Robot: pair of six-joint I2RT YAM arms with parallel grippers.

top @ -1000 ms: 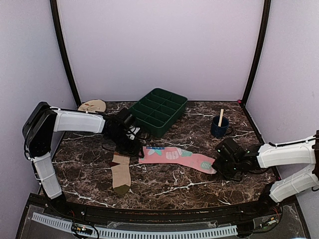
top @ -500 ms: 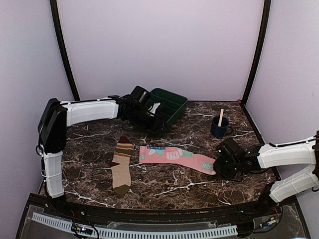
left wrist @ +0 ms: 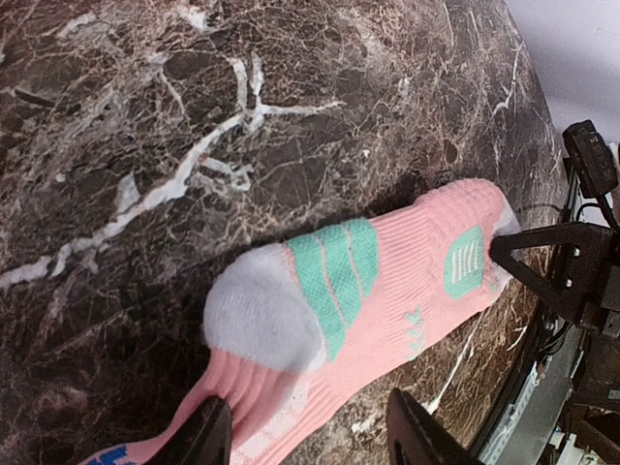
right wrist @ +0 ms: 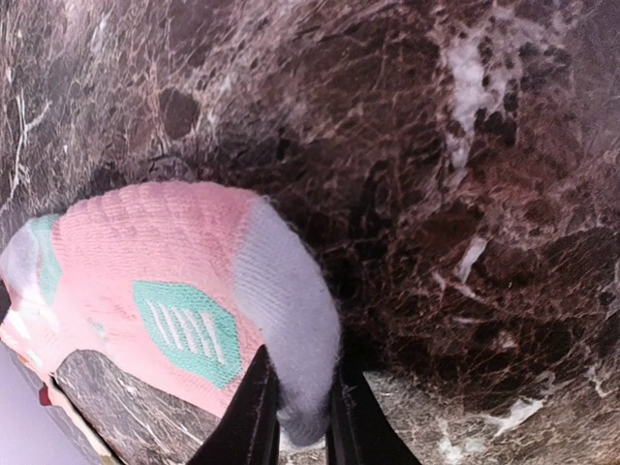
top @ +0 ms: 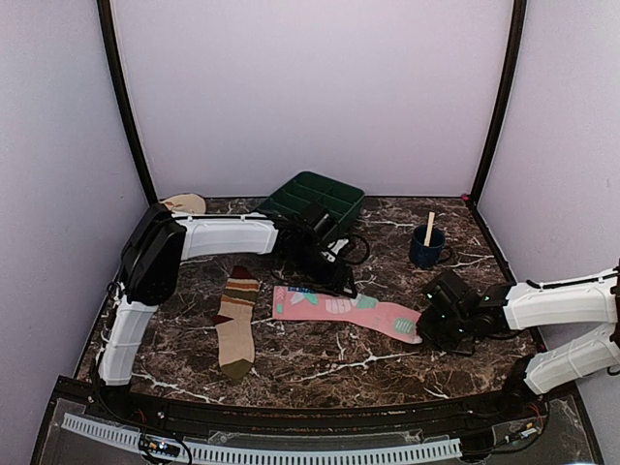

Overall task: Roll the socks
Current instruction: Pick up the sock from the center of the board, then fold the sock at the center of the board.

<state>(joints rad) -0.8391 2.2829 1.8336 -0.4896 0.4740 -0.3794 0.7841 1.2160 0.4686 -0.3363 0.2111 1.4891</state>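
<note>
Neither sock is rolled yet; both lie flat and full length on the marble table (top: 387, 373).

- The pink sock (top: 349, 308) lies across the middle, cuff toward 9 o'clock, white toe toward 3 o'clock.
- The striped sock (top: 235, 325) lies apart from it at about 8 o'clock, untouched, with no arm near it.
- The right gripper (right wrist: 300, 415) is at the 3 o'clock end. Its jaws are drawn narrow and pinch the white toe of the pink sock.
- The left gripper (top: 329, 278) is over the middle of the pink sock, at its back edge. Its jaws stand apart with the fabric beneath them, and I see no grip.

Judgement: this is the very start. The toe is caught and no turn has been made. Rolling the pink sock, and all of the striped one, is left to do.
</note>
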